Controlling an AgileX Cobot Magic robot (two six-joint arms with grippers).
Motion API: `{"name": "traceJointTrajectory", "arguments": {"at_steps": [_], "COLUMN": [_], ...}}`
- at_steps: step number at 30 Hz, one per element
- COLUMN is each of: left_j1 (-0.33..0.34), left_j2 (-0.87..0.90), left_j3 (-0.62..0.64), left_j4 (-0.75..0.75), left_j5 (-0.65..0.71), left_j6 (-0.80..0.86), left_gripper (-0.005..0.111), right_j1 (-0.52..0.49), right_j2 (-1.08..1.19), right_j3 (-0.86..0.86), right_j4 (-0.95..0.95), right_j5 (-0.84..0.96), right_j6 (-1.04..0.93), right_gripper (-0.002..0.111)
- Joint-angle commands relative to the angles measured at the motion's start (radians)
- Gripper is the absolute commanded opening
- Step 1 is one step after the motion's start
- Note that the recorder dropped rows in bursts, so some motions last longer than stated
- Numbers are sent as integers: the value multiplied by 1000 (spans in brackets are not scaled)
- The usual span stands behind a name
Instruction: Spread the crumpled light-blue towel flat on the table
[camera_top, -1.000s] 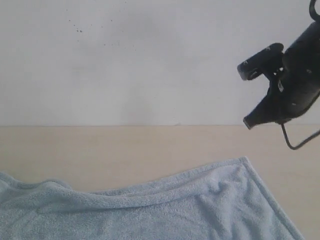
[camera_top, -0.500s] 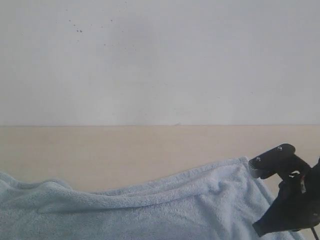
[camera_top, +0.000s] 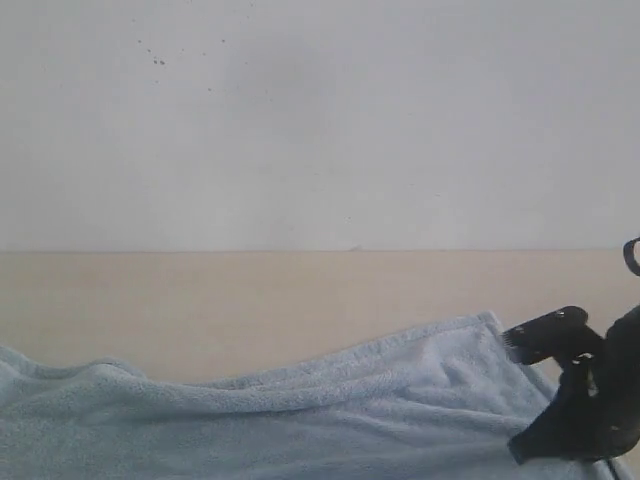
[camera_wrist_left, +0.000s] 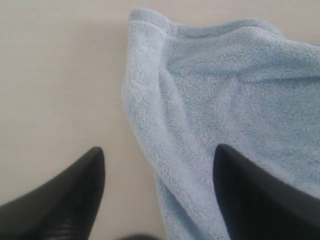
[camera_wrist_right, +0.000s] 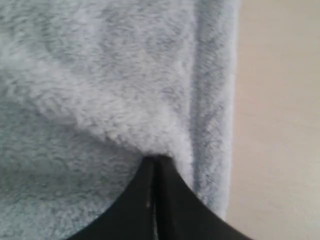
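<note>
Wall (camera_top: 300, 120): white and plain, fills the upper half of the exterior view, with a few dark specks at the upper left.

Table (camera_top: 250, 300): pale beige band across the middle of the frame, meeting the wall along a straight line.

Towel (camera_top: 330, 410): light-blue terry, lying on the table across the whole lower edge of the exterior view. It is partly spread. One hemmed corner points up at the centre right, and soft ridges and folds run leftward from it. The left part is lumpy and not flat.

Right gripper (camera_top: 525, 448): black, at the lower right of the exterior view, down on the towel's right border just below the hemmed corner. In the right wrist view its fingers (camera_wrist_right: 167, 200) are pressed together, clenched on a raised pinch of towel pile at their tips, close to the hem.

Left gripper (camera_wrist_left: 157, 155): seen only in its wrist view, released, fingers wide apart. One finger is over bare table, the other over the towel, with the towel's hemmed edge between them. It is not in contact with the cloth.
</note>
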Motion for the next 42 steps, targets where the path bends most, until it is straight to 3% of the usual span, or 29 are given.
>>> {"name": "traceJointTrajectory", "arguments": {"at_steps": [1,5,9,12,14,15,16,19,24,31,42], "left_j1": [-4,-4,-4,-4,-4,-5,-5,-5,-5,-5,-5], "left_j2": [-5,-5,-5,-5,-5,-5,0,9,13,13,13], "left_j3": [5,5,5,5,5,5,5,5,5,5,5], "left_j4": [-9,-9,-14,-20,-36,-38,-47,-50,-61,-61,-61], "left_j5": [-7,-9,-24,-21,-23,-25,-30,-37,-44,-37,-30], "left_j6": [7,7,7,7,7,7,7,7,7,7,11], "left_gripper": [59,59,59,59,59,59,59,59,59,59,59], "right_j1": [-168,-270,-278,-278,-290,-290,-276,-213,-71,107,119], "right_j2": [10,7,-21,-42,-60,-71,-106,-169,-184,-119,-8], "right_j3": [15,15,18,18,18,18,29,39,38,38,38], "right_j4": [-67,-85,-303,-566,-574,-555,-428,-149,115,139,103], "right_j5": [99,172,198,306,298,275,147,-6,-33,-23,-15], "right_j6": [110,175,349,642,651,636,505,191,-129,-190,-204], "right_gripper": [0,0,0,0,0,0,0,0,0,0,0]}}
